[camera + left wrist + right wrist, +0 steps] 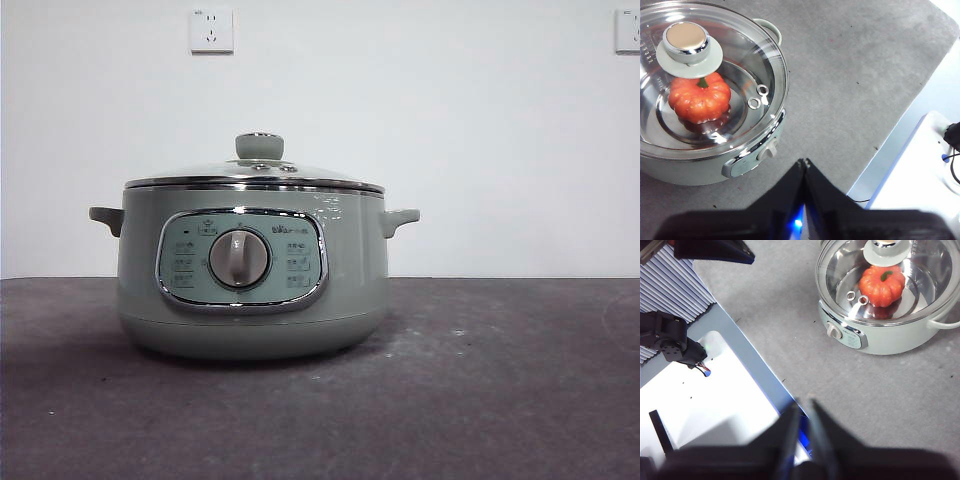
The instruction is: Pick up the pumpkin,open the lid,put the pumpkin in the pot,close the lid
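Note:
The sage-green pot [250, 300] stands on the dark grey table, left of centre, its dial facing the front camera. The glass lid [250, 172] sits closed on its rim. The orange pumpkin [699, 100] lies inside the pot under the lid; it also shows in the right wrist view [882, 286] and is hidden in the front view. My left gripper [804, 162] is shut and empty, high above the table, off to the side of the pot [690, 172]. My right gripper [803, 405] is shut but for a thin slit, empty, high and away from the pot [890, 342].
Both arms are out of the front view. A white platform [715, 390] borders the table edge near the right arm; the same kind of platform [920, 165] shows by the left arm. Two wall sockets [211, 30] are on the white wall behind.

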